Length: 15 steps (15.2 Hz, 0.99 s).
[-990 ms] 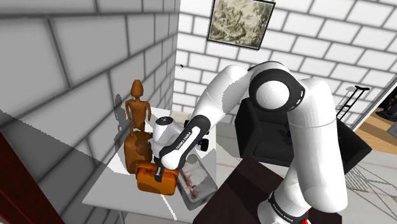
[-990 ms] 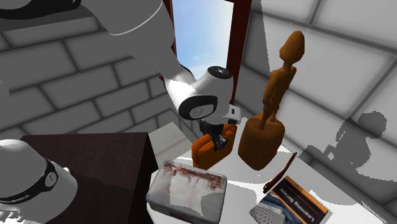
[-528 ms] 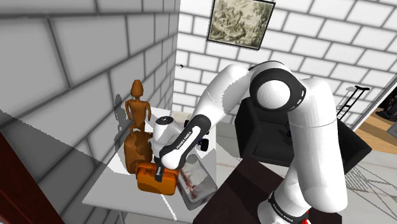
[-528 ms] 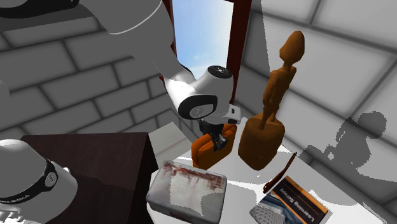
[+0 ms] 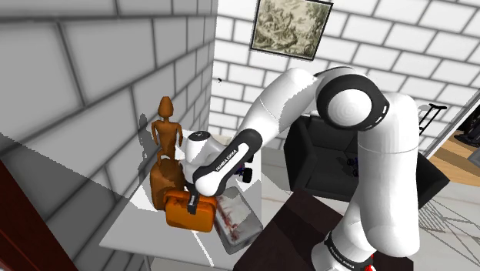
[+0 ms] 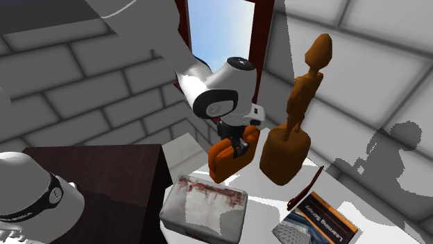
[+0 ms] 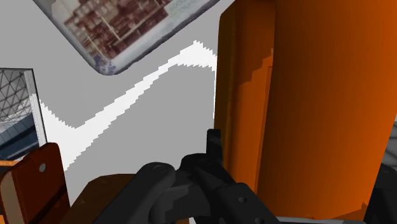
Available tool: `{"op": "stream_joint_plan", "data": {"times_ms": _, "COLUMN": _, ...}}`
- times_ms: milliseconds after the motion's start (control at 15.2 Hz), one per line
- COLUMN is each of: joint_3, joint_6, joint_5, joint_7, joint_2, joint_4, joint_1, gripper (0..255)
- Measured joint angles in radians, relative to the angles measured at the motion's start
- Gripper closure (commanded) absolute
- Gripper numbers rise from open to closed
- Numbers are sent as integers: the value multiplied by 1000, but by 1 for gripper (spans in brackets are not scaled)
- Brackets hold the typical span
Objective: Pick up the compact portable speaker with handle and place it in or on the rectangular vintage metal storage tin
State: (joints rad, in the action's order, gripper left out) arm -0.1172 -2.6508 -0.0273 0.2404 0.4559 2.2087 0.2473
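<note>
Shoulder view, lower middle: gripper (image 5: 193, 202) sits down on top of the orange speaker (image 5: 188, 217). The claw is closed onto the speaker's upper part, and what gap remains between the fingers is taken up by the speaker itself.

Second exterior view, centre: same grip. The speaker (image 6: 227, 158) is tilted, its upper end leaning toward the frame's right. Cannot tell whether its base touches the white table (image 5: 138, 231).

Wrist view: the orange body (image 7: 305, 108) is close against the camera. A black knobbly part lies at its near end; finger or handle, cannot tell.

1 tin (image 5: 240, 223), lid on, grey with red-brown staining, lies flat on the table. In the shoulder view it is just beside the speaker, toward the lower right. In the second exterior view it is at lower middle (image 6: 203, 206), below the speaker and not touching it.

1 wooden figure (image 5: 164, 131) stands upright on a brown block base, just behind the speaker in the shoulder view and to its right in the second exterior view.

1 book (image 6: 316, 225) lies flat, lower right. The dark stand (image 6: 104, 180) is at lower left.

Shoulder view, upper middle: framed picture (image 5: 292, 27) on a white brick wall. A black armchair (image 5: 315, 158) stands behind the arm.
</note>
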Motion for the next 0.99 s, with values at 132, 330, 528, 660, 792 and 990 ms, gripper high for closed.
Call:
{"op": "stream_joint_plan", "data": {"times_ms": 132, "joint_3": -3, "joint_6": 15, "joint_5": 4, "joint_7": 3, "joint_2": -26, "joint_4": 10, "joint_1": -4, "gripper": 255}}
{"op": "stream_joint_plan", "data": {"times_ms": 330, "joint_3": -8, "joint_6": 53, "joint_5": 9, "joint_7": 3, "joint_2": -61, "joint_4": 8, "joint_1": -5, "gripper": 255}}
{"op": "stream_joint_plan", "data": {"times_ms": 528, "joint_3": -12, "joint_6": 82, "joint_5": 15, "joint_7": 6, "joint_2": -97, "joint_4": 15, "joint_1": -8, "gripper": 255}}
{"op": "stream_joint_plan", "data": {"times_ms": 660, "joint_3": -15, "joint_6": 105, "joint_5": 20, "joint_7": 9, "joint_2": -122, "joint_4": 16, "joint_1": -10, "gripper": 255}}
{"op": "stream_joint_plan", "data": {"times_ms": 792, "joint_3": -17, "joint_6": 131, "joint_5": 23, "joint_7": 11, "joint_2": -143, "joint_4": 12, "joint_1": -12, "gripper": 255}}
{"op": "stream_joint_plan", "data": {"times_ms": 990, "joint_3": -20, "joint_6": 168, "joint_5": 29, "joint_7": 14, "joint_2": -176, "joint_4": 7, "joint_1": -14, "gripper": 255}}
